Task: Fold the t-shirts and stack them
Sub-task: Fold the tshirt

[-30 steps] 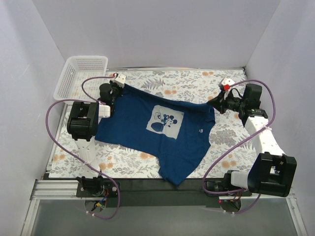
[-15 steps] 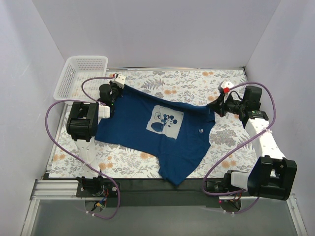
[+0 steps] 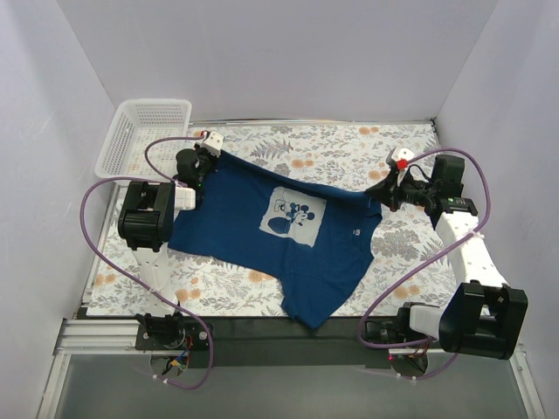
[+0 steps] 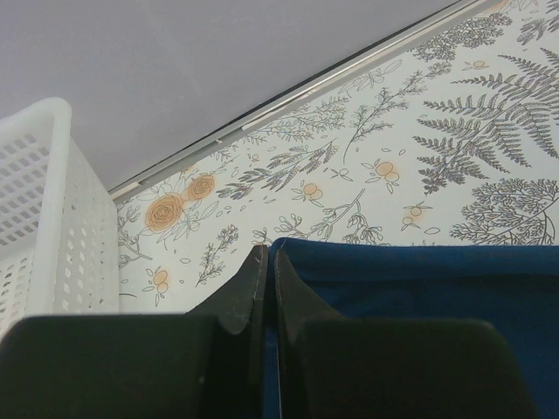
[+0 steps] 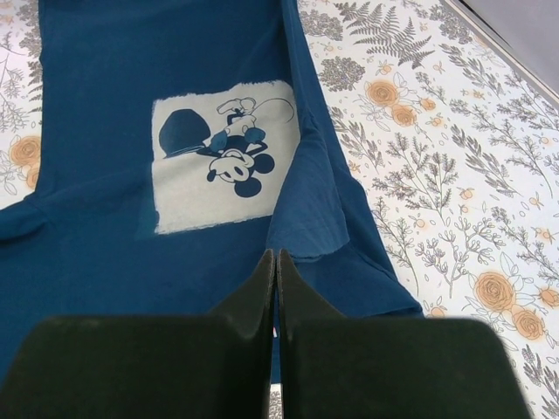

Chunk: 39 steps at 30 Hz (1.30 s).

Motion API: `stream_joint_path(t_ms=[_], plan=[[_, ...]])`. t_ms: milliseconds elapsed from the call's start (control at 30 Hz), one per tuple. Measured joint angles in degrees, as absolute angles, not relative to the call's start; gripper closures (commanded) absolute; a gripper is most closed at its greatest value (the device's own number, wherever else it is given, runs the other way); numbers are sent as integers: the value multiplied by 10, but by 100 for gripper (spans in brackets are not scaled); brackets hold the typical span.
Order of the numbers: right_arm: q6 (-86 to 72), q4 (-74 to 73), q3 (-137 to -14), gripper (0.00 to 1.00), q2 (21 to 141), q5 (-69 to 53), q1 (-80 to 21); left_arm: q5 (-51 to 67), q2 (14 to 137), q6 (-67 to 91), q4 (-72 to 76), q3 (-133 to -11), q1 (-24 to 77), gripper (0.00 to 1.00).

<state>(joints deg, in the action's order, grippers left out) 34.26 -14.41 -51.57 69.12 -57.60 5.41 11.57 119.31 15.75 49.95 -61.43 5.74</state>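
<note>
One navy t-shirt (image 3: 279, 244) lies spread face up on the flowered table, its pale cartoon-mouse print (image 3: 293, 214) in the middle and one part hanging over the near edge. My left gripper (image 3: 203, 162) is shut on its far left corner; in the left wrist view blue cloth (image 4: 419, 288) runs between the shut fingers of that gripper (image 4: 266, 253). My right gripper (image 3: 383, 188) is shut at the shirt's far right corner. In the right wrist view this gripper (image 5: 274, 256) pinches a raised fold of the shirt (image 5: 105, 262), with the print (image 5: 223, 157) beyond.
A white mesh basket (image 3: 131, 140) stands at the far left corner, close beside my left gripper; it also shows in the left wrist view (image 4: 44, 218). Grey walls close in the back and both sides. Purple cables loop beside both arms.
My right arm has shifted slightly and its wrist has turned a little, staying at the same shirt corner. The shirt and the left arm have not visibly moved.
</note>
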Motion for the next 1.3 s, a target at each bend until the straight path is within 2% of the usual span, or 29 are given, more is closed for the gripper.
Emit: stream_joint_path(t_ms=[1133, 1233, 1267, 1300], plan=[[393, -198, -507, 99, 677, -598, 53, 108, 1193, 141, 497, -614, 57, 100], [405, -208, -506, 99, 673, -598, 51, 103, 1190, 140, 502, -606, 57, 88], [409, -211, -504, 99, 670, -598, 51, 101, 1186, 139, 503, -596, 57, 79], [414, -214, -502, 99, 666, -598, 50, 98, 1180, 138, 507, -584, 57, 76]])
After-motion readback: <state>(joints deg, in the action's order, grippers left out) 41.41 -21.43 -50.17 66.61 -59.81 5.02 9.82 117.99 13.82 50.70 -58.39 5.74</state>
